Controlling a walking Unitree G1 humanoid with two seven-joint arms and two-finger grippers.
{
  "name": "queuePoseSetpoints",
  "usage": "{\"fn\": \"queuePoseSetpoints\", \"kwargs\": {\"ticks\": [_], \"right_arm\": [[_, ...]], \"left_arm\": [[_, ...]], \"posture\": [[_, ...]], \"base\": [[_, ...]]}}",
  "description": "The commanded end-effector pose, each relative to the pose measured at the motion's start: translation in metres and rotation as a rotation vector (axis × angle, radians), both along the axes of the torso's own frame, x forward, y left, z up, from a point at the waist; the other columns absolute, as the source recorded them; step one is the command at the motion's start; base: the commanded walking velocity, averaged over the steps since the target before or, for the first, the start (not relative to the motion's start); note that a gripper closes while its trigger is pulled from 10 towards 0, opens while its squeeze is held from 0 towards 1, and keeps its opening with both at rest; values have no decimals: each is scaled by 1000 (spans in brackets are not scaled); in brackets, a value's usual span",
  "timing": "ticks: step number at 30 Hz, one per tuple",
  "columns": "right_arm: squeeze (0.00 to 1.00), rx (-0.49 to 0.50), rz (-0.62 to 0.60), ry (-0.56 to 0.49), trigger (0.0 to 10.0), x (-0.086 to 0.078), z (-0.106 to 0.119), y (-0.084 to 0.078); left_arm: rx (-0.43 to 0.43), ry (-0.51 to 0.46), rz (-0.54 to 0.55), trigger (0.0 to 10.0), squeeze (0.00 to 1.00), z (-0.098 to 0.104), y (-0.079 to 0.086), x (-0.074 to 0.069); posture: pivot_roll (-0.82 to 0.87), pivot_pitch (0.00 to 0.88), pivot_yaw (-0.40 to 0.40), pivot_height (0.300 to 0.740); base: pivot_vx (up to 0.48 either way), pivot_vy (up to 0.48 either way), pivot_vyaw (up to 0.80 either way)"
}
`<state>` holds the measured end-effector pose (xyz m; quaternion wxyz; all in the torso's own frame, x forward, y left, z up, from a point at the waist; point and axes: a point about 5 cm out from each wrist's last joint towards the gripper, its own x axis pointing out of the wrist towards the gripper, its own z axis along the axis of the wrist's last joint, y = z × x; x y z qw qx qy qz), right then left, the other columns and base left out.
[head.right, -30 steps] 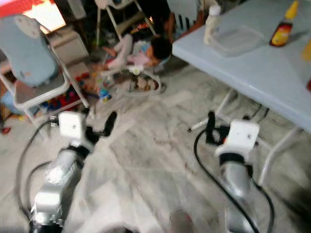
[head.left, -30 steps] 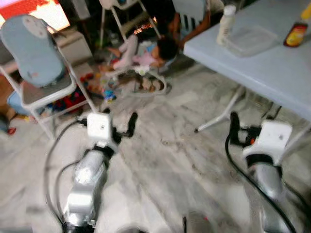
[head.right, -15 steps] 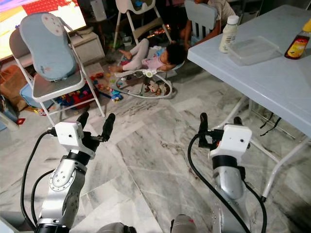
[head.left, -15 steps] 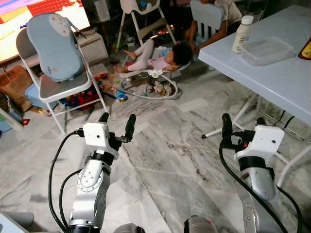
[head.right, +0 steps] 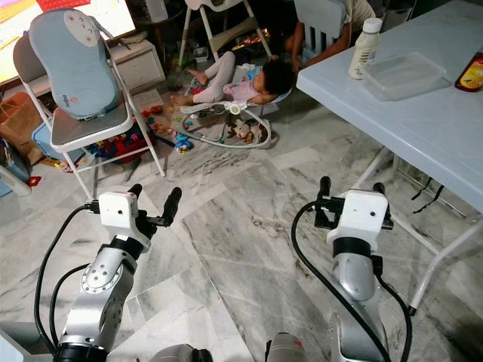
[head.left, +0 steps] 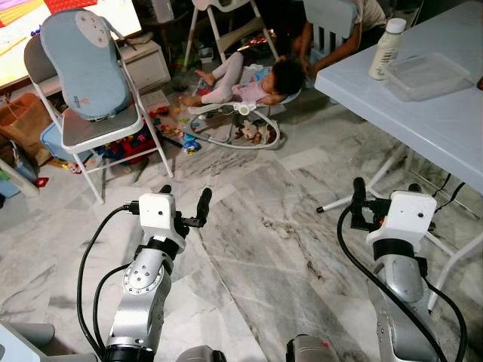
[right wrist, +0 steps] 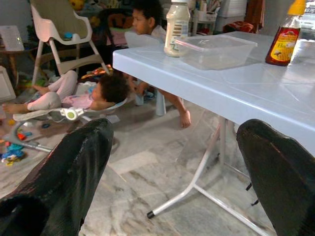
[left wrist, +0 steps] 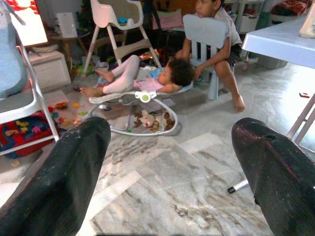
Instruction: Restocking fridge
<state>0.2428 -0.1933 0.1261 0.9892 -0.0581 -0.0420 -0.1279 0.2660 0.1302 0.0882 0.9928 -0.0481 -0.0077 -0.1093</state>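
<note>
Left gripper [head.left: 183,202] and right gripper [head.right: 350,187] hang over marble floor [head.left: 256,226], fingers spread, holding nothing. Beyond, on the worktop [head.right: 423,113]: milk bottle [head.right: 364,48], apparently plastic, light, slippery; grasp mid-body. Sauce bottle [head.right: 469,74] beside clear container [head.right: 402,74].

The dark brown sauce bottle with a yellow cap [head.right: 474,73] is being cut off by the right edge in the right eye view. The seated person [head.left: 355,30] behind the pale blue plastic chair [head.left: 329,15] is being cropped at the upper edge.
</note>
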Motion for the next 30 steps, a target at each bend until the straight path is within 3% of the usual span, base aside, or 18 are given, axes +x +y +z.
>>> {"fn": "queuePoseSetpoints", "kwargs": {"ticks": [1,2,4,8,14,21,30], "right_arm": [[0,10,-9,-13,10000,2,2,1],[0,47,3,-7,10000,2,2,0],[0,3,-10,-2,10000,1,2,-2],[0,53,-14,0,10000,0,2,-3],[0,23,-18,-3,10000,1,3,-4],[0,25,-13,-6,10000,0,3,-4],[0,16,-7,0,10000,-1,3,-4]], "left_arm": [[5,-7,-11,10000,0,5,1,2],[-4,2,-15,10000,0,5,0,3],[-11,3,-25,10000,0,6,-1,4],[-30,-1,-51,10000,0,9,-4,3],[-38,4,-61,10000,0,9,-5,3],[-48,9,-68,10000,0,9,-6,1],[-46,10,-76,10000,0,10,-7,0]], "posture": [[-127,52,125,740],[-129,53,127,740],[-131,54,129,740],[-134,54,130,740],[-135,59,129,740],[-136,66,127,740],[-137,70,123,740]], "base": [[0,0,0],[0,0,0],[0,0,0],[0,0,0],[0,0,-701],[0,358,-774],[0,425,-89]]}}
